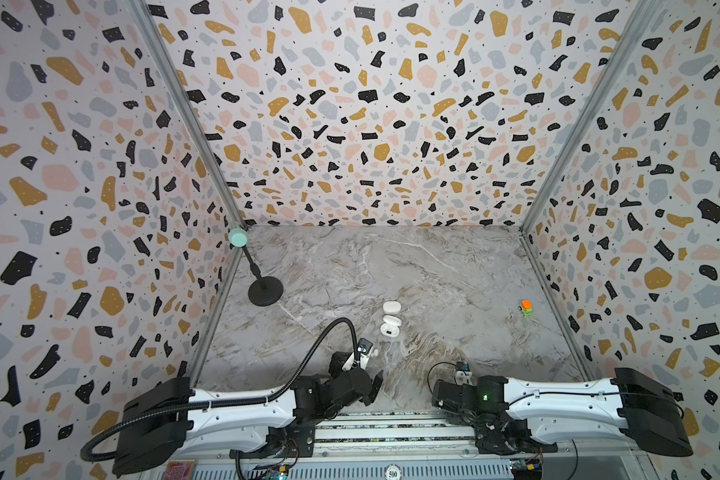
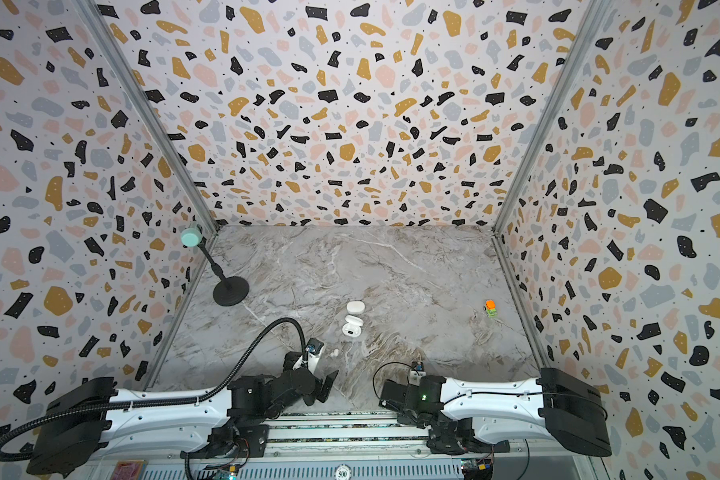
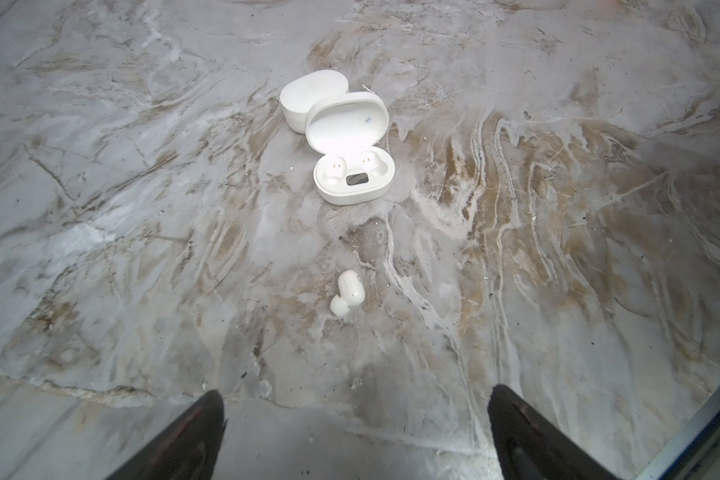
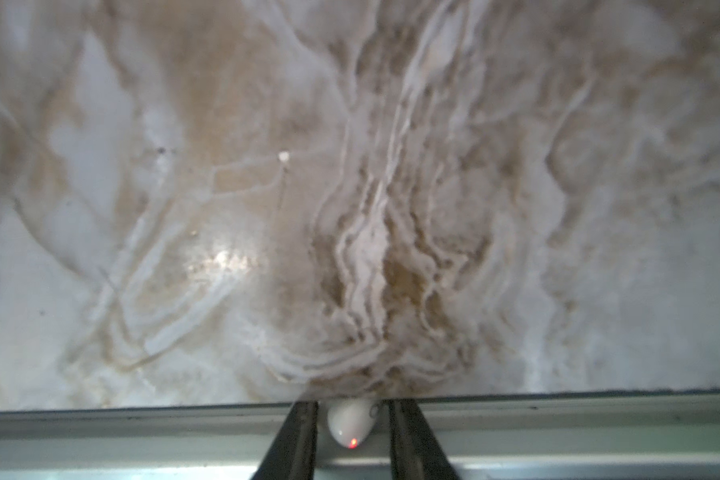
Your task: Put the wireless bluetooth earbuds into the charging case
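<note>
Landmark for this entry: the open charging case (image 3: 352,183), standing on the marble table (image 3: 142,208). Its lid is tipped back, and both wells show bare contacts on either side of a small dark window. In both top views it sits about mid-table (image 1: 389,327) (image 2: 352,327).

- Closed case (image 3: 308,97): just behind the charging case on the side away from the arms. The open lid overlaps it in the left wrist view, so we cannot tell whether the two touch.
- Loose earbud (image 3: 347,293): lies on its side on the marble, between the charging case and the left gripper (image 3: 356,390). It is near the case but clearly apart from it, and it also shows in a top view (image 2: 334,352).
- The left gripper's fingers are spread wide with nothing between them.
- Second earbud (image 4: 351,422): well apart from the charging case, toward the robot's side, at the table's near edge by the metal rail (image 4: 100,432). A red light glows at its tip.
- Right gripper (image 4: 352,409): the fingers are narrow and flank the second earbud, with a thin sliver of gap on each side. We see no firm contact, though the view is blurred.
</note>
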You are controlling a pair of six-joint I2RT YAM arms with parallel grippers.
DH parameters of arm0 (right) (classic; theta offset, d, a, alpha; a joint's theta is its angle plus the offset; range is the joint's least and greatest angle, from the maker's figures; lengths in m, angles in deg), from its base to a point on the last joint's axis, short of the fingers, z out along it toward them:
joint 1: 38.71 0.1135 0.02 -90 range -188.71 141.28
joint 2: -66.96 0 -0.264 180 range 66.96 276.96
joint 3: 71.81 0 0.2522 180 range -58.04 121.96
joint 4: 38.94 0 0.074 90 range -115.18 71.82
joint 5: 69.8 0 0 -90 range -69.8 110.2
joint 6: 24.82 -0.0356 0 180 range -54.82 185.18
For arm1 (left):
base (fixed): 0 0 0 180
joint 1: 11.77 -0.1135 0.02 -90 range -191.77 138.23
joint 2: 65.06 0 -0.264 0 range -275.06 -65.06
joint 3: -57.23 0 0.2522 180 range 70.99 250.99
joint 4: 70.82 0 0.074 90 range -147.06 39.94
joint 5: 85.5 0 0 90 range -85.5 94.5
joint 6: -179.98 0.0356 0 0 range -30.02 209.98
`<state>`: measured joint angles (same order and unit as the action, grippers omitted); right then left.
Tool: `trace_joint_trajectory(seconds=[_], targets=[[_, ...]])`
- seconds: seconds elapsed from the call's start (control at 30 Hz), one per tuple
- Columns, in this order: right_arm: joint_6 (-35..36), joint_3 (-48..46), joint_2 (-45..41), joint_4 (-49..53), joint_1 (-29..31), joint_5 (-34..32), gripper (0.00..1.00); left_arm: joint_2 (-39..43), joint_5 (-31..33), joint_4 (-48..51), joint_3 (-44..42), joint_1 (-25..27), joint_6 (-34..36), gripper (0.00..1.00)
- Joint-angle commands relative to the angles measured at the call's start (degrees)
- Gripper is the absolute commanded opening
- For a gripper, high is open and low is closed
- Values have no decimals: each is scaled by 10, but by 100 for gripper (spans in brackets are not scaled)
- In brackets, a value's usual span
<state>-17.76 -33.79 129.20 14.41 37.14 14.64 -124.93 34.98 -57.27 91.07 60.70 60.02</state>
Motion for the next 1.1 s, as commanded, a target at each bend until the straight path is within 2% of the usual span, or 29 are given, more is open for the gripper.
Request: trace_joint_trajectory(seconds=[0.0, 0.3, 1.07], targets=[[-21, -23, 0, -12, -2, 14, 28, -2, 2, -18, -2, 3, 5, 100], [-24, -21, -20, 2, -3, 5, 24, -2, 2, -18, -2, 3, 5, 100], [-28, 26, -50, 73, -4, -34, 22, 0, 2, -16, -2, 3, 6, 100]])
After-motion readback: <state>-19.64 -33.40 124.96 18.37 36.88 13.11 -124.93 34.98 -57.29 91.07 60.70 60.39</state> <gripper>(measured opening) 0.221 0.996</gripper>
